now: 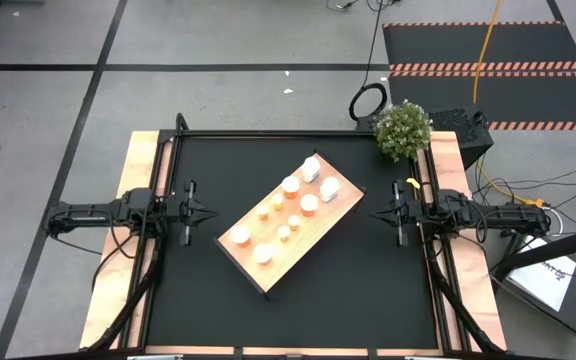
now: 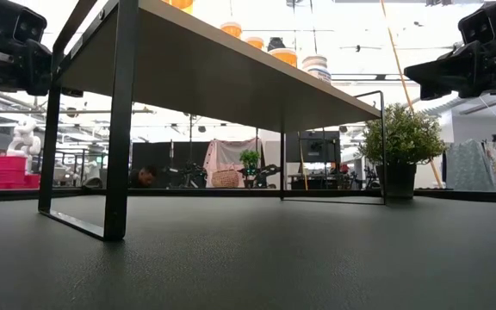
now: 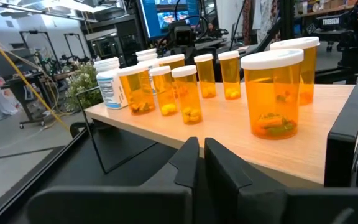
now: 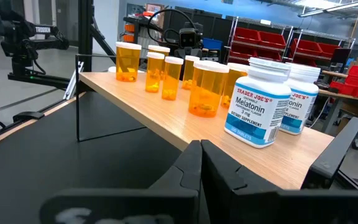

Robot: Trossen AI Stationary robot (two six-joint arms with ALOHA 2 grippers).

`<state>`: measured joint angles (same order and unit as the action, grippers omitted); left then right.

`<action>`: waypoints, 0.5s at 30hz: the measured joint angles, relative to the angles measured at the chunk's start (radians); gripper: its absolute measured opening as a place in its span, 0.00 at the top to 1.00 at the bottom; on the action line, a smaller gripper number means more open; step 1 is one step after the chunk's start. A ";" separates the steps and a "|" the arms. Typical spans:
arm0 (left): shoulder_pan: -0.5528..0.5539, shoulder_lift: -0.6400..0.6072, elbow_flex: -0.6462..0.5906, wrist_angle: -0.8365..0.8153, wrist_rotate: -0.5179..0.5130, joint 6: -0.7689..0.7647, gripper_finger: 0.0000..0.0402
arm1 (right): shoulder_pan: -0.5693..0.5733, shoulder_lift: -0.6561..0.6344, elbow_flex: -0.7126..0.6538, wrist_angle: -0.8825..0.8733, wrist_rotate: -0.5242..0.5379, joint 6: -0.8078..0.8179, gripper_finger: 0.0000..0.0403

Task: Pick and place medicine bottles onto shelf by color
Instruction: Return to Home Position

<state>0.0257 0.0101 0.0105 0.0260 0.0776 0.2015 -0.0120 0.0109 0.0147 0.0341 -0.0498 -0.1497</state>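
Note:
The shelf (image 1: 268, 268), a pale wood board on thin black legs (image 2: 114, 120), stands slantwise on the middle of the black mat. Several orange medicine bottles with white caps (image 1: 309, 204) (image 3: 273, 93) stand on its top. White medicine bottles (image 1: 329, 188) (image 4: 258, 102) stand at its far right end. My left gripper (image 1: 208, 211) (image 3: 201, 163) hovers shut and level at the mat's left side, pointing at the shelf and clear of it. My right gripper (image 1: 376, 212) (image 4: 201, 163) hovers shut and level at the mat's right side, also clear of the shelf.
A potted plant (image 1: 403, 130) stands at the table's far right corner. A small yellow object (image 1: 411, 183) lies near the right arm. Bare black mat (image 1: 368, 290) lies around the shelf and under it, with pale wood strips along the table's left and right edges.

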 joint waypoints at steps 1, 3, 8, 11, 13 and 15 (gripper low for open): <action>0.000 0.000 0.000 0.000 0.000 0.000 0.93 | 0.000 0.000 0.000 0.000 0.000 0.000 1.00; 0.000 0.000 0.000 0.000 0.000 0.000 0.94 | 0.000 0.000 0.000 0.000 0.000 0.000 1.00; 0.000 0.000 0.000 0.000 0.000 0.000 0.94 | 0.000 0.000 0.000 0.000 0.000 0.000 1.00; 0.000 0.000 0.000 0.000 0.000 0.000 0.94 | 0.000 0.000 0.000 0.000 0.000 0.000 1.00; 0.000 0.000 0.000 0.000 0.000 0.000 0.94 | 0.000 0.000 0.000 0.000 0.000 0.000 1.00; 0.000 0.000 0.000 0.000 0.000 0.000 0.94 | 0.000 0.000 0.000 0.000 0.000 0.000 1.00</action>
<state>0.0257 0.0101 0.0105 0.0261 0.0772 0.2012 -0.0120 0.0109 0.0147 0.0341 -0.0498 -0.1497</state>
